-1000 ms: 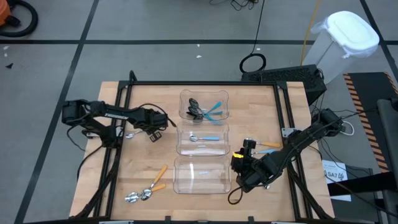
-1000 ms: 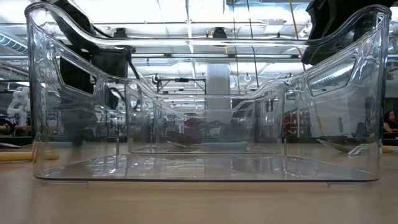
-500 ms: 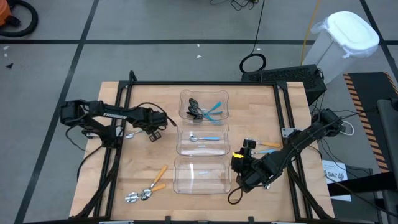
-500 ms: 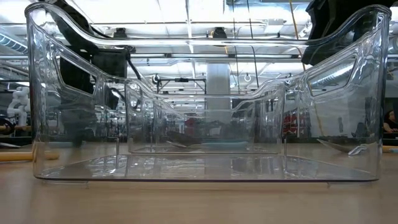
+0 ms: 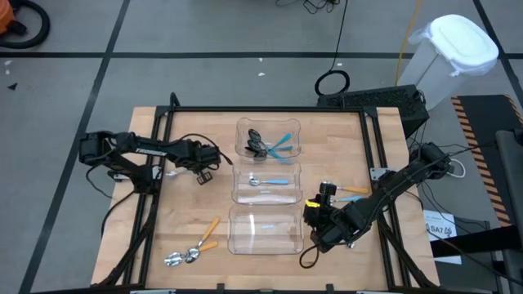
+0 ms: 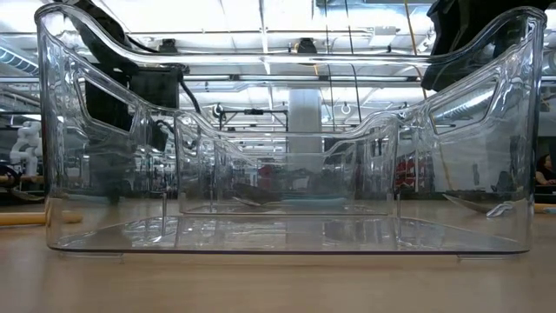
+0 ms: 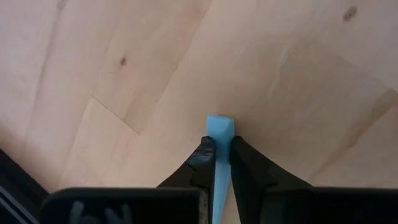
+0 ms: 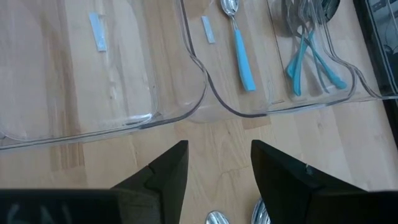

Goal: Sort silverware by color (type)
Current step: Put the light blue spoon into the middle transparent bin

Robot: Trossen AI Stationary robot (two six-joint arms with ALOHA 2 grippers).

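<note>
The left end effector was low over the table, clenched on the light-blue handle of a spoon, whose tip projected just ahead of the fingertips; its bowl lay just behind the end effector, toward the table's left edge. The right end effector was released, fingers apart and holding nothing, with three clear bins just ahead of it: the nearest empty, the middle holding one blue-handled spoon, the farthest holding several blue-handled spoons. Two shiny spoon bowls lay beneath the right end effector, and orange-handled spoons lay well apart from both, at the table's near-left corner.
</note>
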